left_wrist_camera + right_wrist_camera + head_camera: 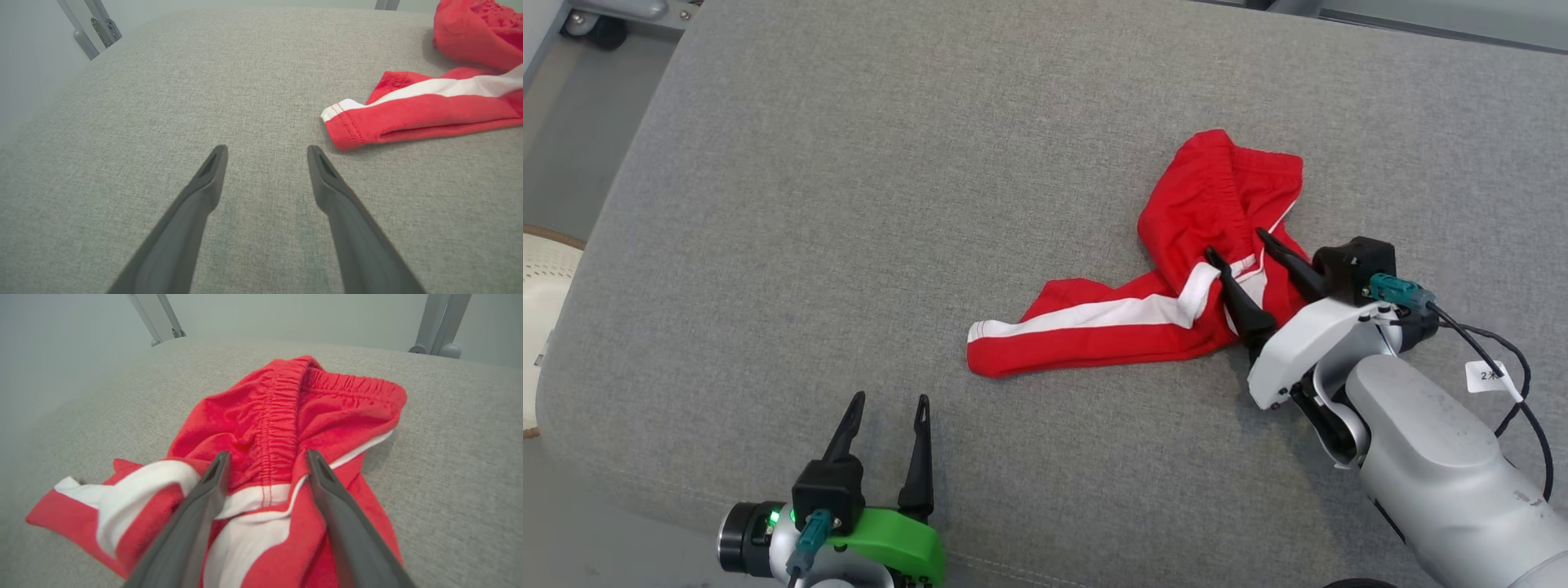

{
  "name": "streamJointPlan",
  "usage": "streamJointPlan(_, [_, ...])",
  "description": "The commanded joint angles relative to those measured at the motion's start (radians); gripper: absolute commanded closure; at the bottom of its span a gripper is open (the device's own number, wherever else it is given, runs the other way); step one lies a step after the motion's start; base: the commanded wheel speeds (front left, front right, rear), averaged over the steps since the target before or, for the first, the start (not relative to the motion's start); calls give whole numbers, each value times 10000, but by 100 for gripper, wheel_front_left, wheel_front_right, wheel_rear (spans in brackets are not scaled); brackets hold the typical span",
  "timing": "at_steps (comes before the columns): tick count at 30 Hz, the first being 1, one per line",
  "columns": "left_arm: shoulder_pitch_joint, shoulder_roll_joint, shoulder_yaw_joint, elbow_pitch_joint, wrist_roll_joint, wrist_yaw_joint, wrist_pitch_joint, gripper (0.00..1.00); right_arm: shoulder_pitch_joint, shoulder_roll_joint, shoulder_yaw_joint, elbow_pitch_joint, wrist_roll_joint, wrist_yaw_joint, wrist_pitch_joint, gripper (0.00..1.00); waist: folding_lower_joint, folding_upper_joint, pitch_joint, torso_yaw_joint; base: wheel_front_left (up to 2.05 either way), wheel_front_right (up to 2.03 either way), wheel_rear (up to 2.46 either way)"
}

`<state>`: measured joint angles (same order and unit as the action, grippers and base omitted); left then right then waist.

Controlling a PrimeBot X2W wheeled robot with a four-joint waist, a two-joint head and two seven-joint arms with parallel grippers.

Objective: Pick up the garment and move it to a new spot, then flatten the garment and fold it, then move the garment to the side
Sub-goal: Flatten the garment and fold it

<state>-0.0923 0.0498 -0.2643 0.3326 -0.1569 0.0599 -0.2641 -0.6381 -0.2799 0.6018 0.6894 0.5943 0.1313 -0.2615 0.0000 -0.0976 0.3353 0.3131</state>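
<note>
The garment (1094, 331) is a pair of red shorts with a white side stripe, lying crumpled on the grey fabric surface (849, 204) right of centre. Its elastic waistband bunches up at the far end and one leg stretches out to the left. My right gripper (1235, 242) is open, its two dark fingers resting down on the middle of the garment (327, 416) with a ridge of red cloth between them. My left gripper (890, 398) stands open near the front edge, apart from the garment's leg hem (408, 118), with nothing between its fingers.
The grey surface drops off at its left and front edges. A round white perforated object (543, 278) stands on the floor to the left. Metal frame legs (437, 322) rise behind the far edge, and a caster wheel (600, 28) sits at the top left.
</note>
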Motion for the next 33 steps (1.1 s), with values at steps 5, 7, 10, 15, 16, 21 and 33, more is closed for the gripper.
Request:
streamJointPlan(5, [122,18,22,32,-98,-48,4,0,275,-1,211,-311,-1,-13,-13,0,0,2,-36,-9,0,0,0])
streamJointPlan(7, [138,18,13,28,-133,-44,4,0,328,-28,319,-410,34,-13,-13,0,0,2,-54,-15,0,0,0])
streamJointPlan(10, [152,18,17,25,-168,-48,3,0,365,-79,408,-652,99,-13,-13,0,0,2,-74,-31,0,0,0])
streamJointPlan(15, [157,17,18,-3,-247,-50,4,0,454,-74,113,-1101,-78,-13,-13,0,0,2,-63,-47,0,0,0])
streamJointPlan(16, [154,18,15,-1,-254,-56,3,0,484,-68,71,-1140,-126,-13,-13,0,0,2,-64,-47,0,0,0])
streamJointPlan(21, [147,18,14,108,-264,-76,4,0,635,22,22,-1031,-167,-13,-13,0,0,2,-79,-45,0,0,0])
streamJointPlan(33, [112,18,-23,212,-368,-56,3,0,113,331,188,360,141,-13,-13,0,0,2,-63,4,0,0,0])
